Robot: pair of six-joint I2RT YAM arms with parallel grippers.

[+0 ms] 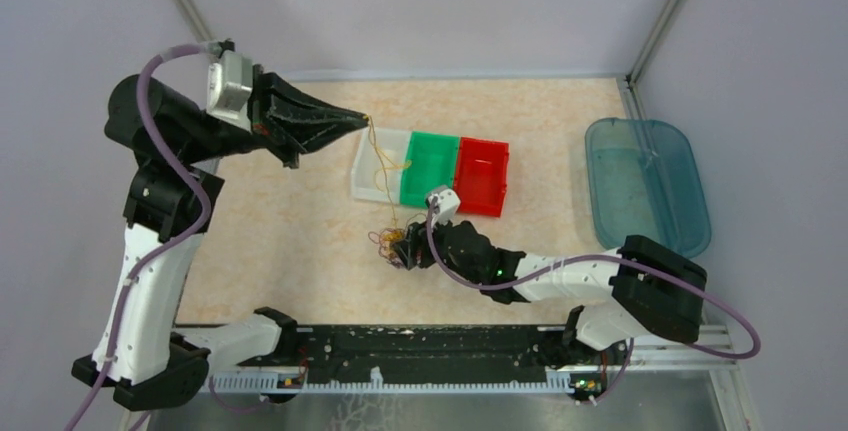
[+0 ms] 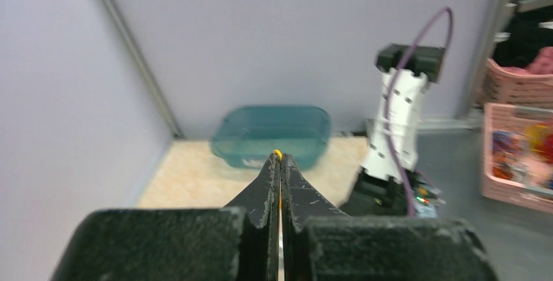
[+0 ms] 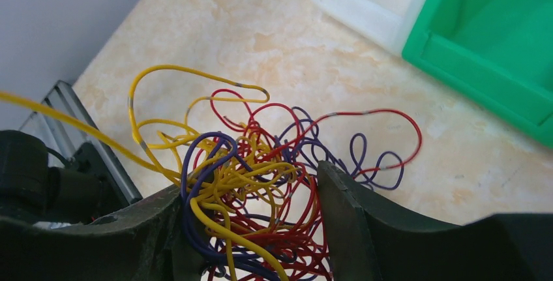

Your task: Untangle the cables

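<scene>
Easing the yellow cable [image 3: 65,122] out goes best if my left gripper [image 2: 280,161], pinched shut on its end, lifts slowly while my right gripper [image 3: 251,186], seemingly clamped around the tangle [image 1: 385,241], holds it above the tabletop [image 1: 290,231].

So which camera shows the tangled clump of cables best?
Right wrist: the tangle fills the frame, red, yellow and purple loops distinct inside the right gripper. Top view: just a speck. Left wrist: only a yellow strand pinched in the left gripper.
</scene>
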